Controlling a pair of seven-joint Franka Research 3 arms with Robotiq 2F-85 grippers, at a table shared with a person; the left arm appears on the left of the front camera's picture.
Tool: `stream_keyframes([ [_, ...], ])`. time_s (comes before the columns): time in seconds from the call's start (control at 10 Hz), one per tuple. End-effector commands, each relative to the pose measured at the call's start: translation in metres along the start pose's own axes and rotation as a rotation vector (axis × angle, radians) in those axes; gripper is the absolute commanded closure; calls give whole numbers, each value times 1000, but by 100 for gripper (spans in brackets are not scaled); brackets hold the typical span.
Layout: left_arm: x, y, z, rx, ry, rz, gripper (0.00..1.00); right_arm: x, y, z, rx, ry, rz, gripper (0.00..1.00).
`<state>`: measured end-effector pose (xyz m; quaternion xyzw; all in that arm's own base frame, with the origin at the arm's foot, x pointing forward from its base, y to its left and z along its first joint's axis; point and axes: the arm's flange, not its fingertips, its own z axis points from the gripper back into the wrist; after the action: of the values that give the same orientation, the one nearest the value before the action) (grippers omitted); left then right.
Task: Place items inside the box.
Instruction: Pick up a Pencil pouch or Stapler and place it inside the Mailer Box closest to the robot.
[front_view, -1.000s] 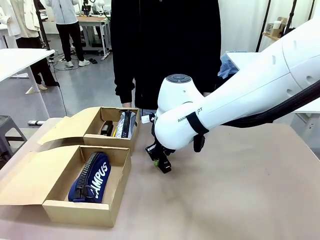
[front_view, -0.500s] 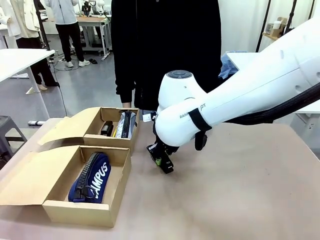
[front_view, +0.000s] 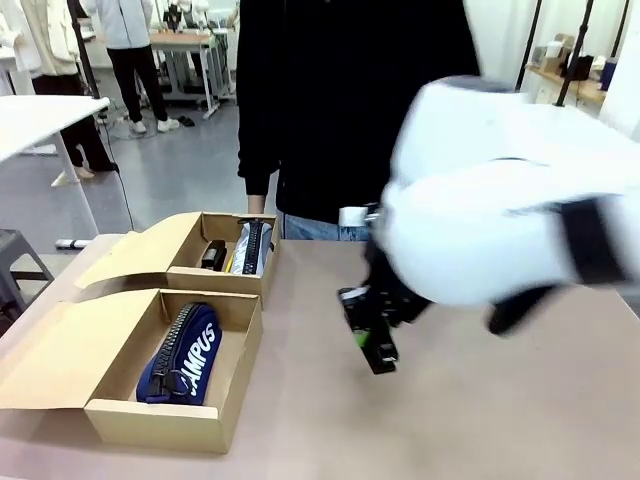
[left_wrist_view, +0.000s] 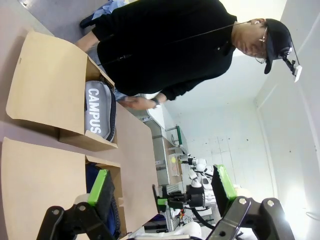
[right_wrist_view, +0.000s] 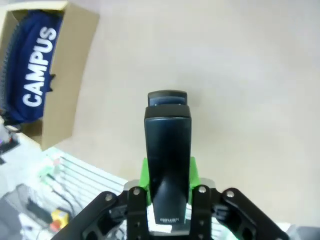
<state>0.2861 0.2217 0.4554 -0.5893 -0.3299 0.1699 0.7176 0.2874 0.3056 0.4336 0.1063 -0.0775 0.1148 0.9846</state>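
Right tool (right_wrist_view: 167, 177) pinches a black stapler (right_wrist_view: 167, 130) between its green pads, over the bare brown surface (right_wrist_view: 240, 75) and a little apart from the near box (front_view: 150, 425), where the navy CAMPUS pouch (front_view: 185, 355) lies flat. Left tool (left_wrist_view: 162, 187) stands spread wide. A grey CAMPUS pouch (left_wrist_view: 99, 107) rests in the far box (front_view: 215, 283), close to the person's hand (left_wrist_view: 135, 102).

Soft, even indoor light is falling from overhead, casting only faint shadows on the table (front_view: 500, 400) around the right gripper (front_view: 375, 350). Motion blur is smearing the right arm (front_view: 500, 200) above it, while the cardboard boxes (front_view: 160, 425) to its left are reading sharp. Between that gripper's pads the black stapler (right_wrist_view: 167, 145) is showing crisp. Beyond the left gripper (left_wrist_view: 161, 185), a bright background is washing out and wide-angle distortion is bending the scene.
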Motion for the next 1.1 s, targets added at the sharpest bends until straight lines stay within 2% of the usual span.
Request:
stream_keyframes([
  [0.0,0,0,-2,-23,-12,-19,0,-24,-34,7,25,-157,52,100],
  [0.1,0,0,-2,-23,-12,-19,0,0,0,0,0,0,0,100],
  [0.2,0,0,-2,-23,-12,-19,0,-23,-23,13,14,-76,-28,67],
  [0.3,0,0,-2,-23,-12,-19,0,2,-5,-8,41,20,-91,67],
  [0.4,0,0,-2,-23,-12,-19,0,17,14,-15,76,68,-106,67],
  [0.5,0,0,-2,-23,-12,-19,0,15,9,-9,66,67,-139,67],
  [0.7,0,0,-2,-23,-12,-19,0,-9,-56,18,117,31,-276,67],
  [0.8,0,0,-2,-23,-12,-19,0,-40,-105,40,144,-45,-392,67],
  [1.0,0,0,-2,-23,-12,-19,0,-106,-176,61,276,-145,-551,67],
])
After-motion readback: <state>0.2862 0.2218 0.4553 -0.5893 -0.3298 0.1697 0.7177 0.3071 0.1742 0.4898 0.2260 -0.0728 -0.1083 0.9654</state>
